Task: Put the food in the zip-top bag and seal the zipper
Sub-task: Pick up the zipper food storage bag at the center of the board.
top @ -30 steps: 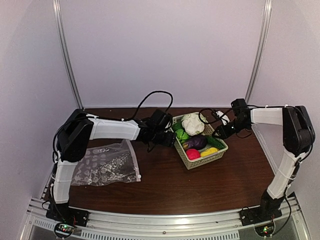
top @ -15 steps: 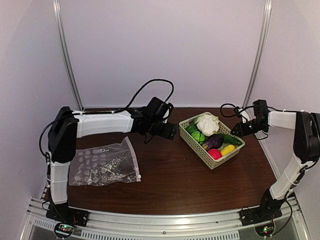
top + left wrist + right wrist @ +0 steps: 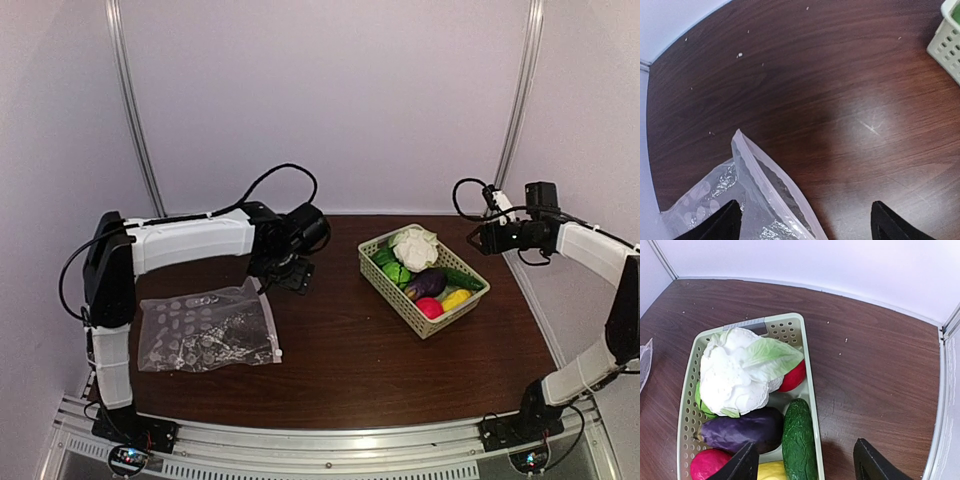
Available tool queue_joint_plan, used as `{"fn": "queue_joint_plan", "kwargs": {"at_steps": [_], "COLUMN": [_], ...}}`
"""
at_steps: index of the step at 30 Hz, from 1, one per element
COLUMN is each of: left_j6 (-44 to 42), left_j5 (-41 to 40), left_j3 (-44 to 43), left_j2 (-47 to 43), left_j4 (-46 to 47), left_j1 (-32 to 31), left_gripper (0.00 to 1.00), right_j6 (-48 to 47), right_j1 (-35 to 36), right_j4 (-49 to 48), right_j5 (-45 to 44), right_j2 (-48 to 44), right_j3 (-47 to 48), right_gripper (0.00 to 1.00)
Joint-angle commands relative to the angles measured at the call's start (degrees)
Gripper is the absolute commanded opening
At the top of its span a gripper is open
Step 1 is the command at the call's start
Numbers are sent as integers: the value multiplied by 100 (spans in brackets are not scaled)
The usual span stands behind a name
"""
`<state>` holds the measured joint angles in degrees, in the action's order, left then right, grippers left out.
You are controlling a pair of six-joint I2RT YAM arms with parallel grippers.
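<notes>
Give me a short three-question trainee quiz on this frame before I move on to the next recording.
1. True or false: the cauliflower already lies inside the zip-top bag.
2. In the right wrist view, which toy lies along the basket's right-hand wall? A) eggplant B) cucumber C) yellow piece
3. Fill in: the left gripper and the right gripper both hold ____.
Key: 1 false, the cauliflower sits in the basket and the bag lies flat on the table. 2 B. 3 nothing; both are open.
</notes>
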<state>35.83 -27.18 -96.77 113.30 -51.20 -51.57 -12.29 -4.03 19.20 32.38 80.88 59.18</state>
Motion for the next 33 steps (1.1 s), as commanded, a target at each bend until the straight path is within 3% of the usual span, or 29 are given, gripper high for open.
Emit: {"fn": "queue_joint_plan", "kwargs": {"at_steps": [1, 12, 17, 26, 33], "left_j6": [713, 1808, 2178, 2191, 2251], "left_j5": [-275, -771, -1077, -1287, -1500], "left_j3": [-255, -1023, -1072, -1011, -1046], "left_j2": [532, 1568, 1723, 2003, 1963], "left_j4": [-1206, -2454, -2824, -2930, -3112], "left_j1": [-123, -432, -428, -351, -314], "left_gripper": [80, 75, 59, 56, 36], "right_j6": [19, -64, -77, -127, -96], "right_j1": [0, 8, 3, -8, -10], "right_j4": [-292, -384, -312, -262, -270], "right_j5": [-237, 142, 307, 391, 488], "right_j2": [-239, -988, -1070, -1202, -1196], "right_j3": [-161, -307, -256, -267, -282], "right_gripper": [67, 69, 69, 69, 69]}}
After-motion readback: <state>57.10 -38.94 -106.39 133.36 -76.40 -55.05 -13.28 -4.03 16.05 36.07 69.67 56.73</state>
